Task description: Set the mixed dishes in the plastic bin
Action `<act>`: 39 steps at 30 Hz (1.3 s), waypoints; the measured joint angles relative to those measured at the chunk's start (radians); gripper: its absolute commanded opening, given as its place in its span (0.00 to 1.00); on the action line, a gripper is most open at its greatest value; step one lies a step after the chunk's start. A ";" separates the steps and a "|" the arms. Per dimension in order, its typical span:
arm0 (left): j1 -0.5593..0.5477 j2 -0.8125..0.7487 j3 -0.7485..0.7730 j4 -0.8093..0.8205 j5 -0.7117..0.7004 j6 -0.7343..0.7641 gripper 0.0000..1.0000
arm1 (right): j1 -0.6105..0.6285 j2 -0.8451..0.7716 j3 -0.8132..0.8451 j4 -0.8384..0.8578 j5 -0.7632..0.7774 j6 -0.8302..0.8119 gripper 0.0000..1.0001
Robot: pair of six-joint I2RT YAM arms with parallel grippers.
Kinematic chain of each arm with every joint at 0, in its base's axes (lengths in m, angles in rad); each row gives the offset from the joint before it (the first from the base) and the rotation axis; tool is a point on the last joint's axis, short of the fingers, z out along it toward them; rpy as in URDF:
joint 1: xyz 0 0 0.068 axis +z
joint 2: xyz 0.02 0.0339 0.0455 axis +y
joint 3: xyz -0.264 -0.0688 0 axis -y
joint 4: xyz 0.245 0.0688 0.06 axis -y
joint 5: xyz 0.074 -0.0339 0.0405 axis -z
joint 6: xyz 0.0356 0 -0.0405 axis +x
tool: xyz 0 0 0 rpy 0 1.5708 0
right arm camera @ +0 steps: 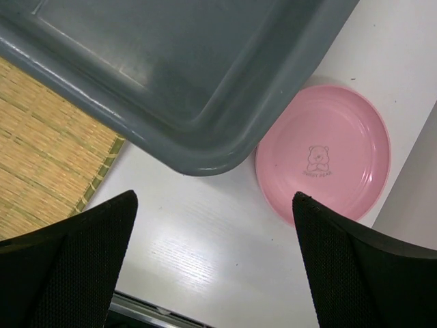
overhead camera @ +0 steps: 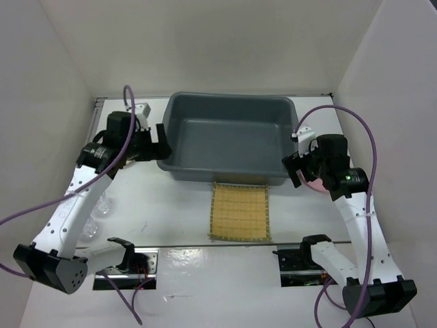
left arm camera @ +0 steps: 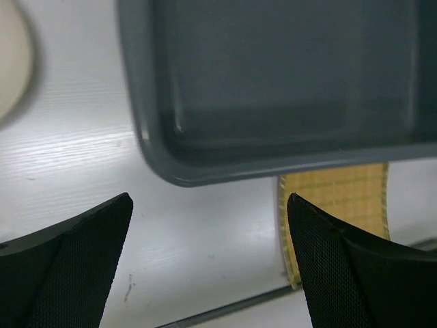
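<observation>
At the far middle of the surface (overhead camera: pixel 171 205), the plastic bin (overhead camera: pixel 225 169) is sitting with nothing inside it, so none of the dishes is looking placed yet. Trouble is most likely waiting at the bin's near right corner, where the pink plate (right arm camera: pixel 321 154) is lying flat just beside the rounded corner. Whether its edge is touching the wall I cannot tell. A finger coming down on that side is risking a knock against the bin rim. A flat plate is also giving little edge to pinch, so it may skid away or tip out of a shallow grip.

The bamboo mat (overhead camera: pixel 239 210) is lying in front of the bin with its far edge running out of sight under the rim. If it is pinned there, a pull on it is likely to be dragging the bin along. Beside the left arm, 2 glass cups (overhead camera: pixel 104 205) are standing near its links, clear and hard to make out, and a low sweep of that arm is threatening to bowl them over. The cream plate (left arm camera: pixel 10 61) is showing only as a blurred edge in the left wrist view, left of the bin.

The left claw (left arm camera: pixel 208 198) is hanging spread wide, holding and touching nothing, over the surface just beside the bin's near left corner. The right claw (right arm camera: pixel 213 196) is likewise spread wide and carrying nothing, hovering over bare surface between the mat and the pink plate.
</observation>
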 measured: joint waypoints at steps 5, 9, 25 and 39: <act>-0.126 0.072 0.000 0.008 0.094 -0.016 1.00 | 0.008 0.030 -0.005 0.031 0.005 -0.003 0.98; -0.256 0.117 -0.001 0.036 0.154 -0.020 1.00 | 0.009 0.034 -0.010 0.054 -0.002 -0.003 0.98; -0.446 0.395 -0.344 0.338 0.520 -0.100 1.00 | 0.029 0.037 -0.024 0.060 -0.241 -0.128 0.00; -0.467 0.489 -0.420 0.711 0.653 -0.094 1.00 | 0.295 0.360 -0.005 -0.018 -0.359 -0.232 0.00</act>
